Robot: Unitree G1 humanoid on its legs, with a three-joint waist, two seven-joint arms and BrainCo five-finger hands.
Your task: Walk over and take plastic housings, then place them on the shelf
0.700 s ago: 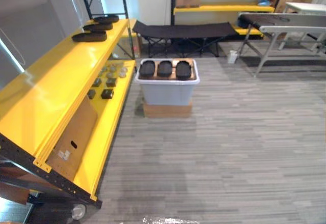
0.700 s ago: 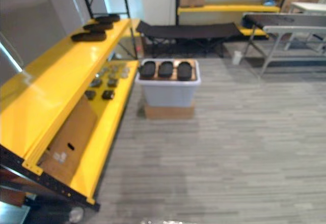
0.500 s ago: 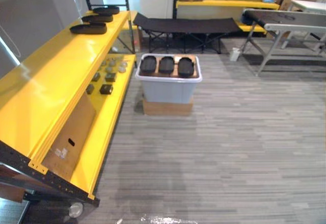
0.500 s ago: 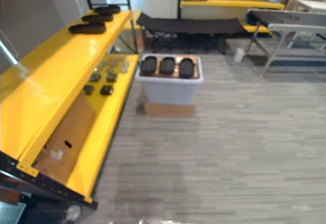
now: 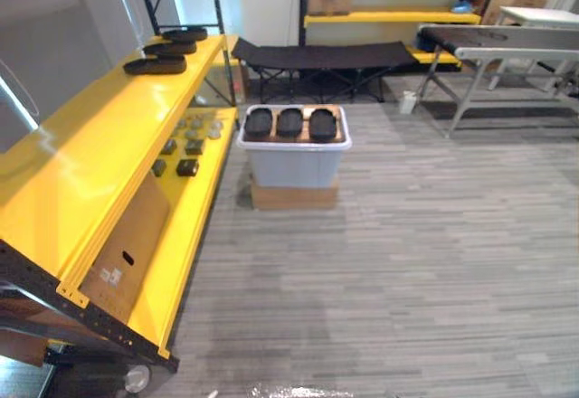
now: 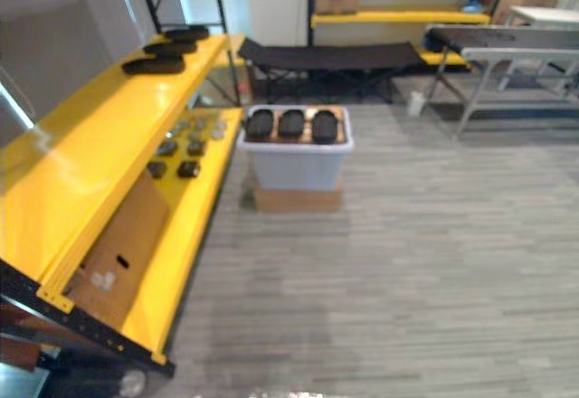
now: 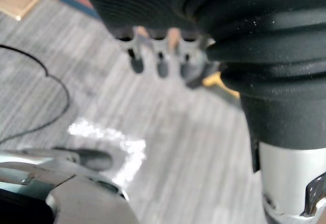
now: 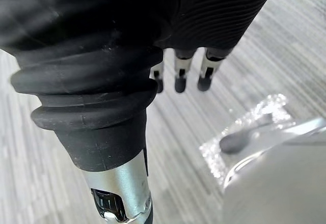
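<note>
Hanging slack-fingered, left hand and right hand carry nothing. Only the view has swayed since a half-second ago; the plastic housings lie unmoved atop the bin, well ahead beside the shelf: approach unfinished.

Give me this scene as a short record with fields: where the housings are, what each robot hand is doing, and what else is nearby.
bin housings: three in a row on top of the grey bin, ahead on the floor
shelf housings: three at the far end of the yellow shelf, top level, left
left robot hand: open, empty, above the floor
right robot hand: open, empty, above the floor
lower shelf level: small parts, cardboard sheet
behind bin: black cot
</note>
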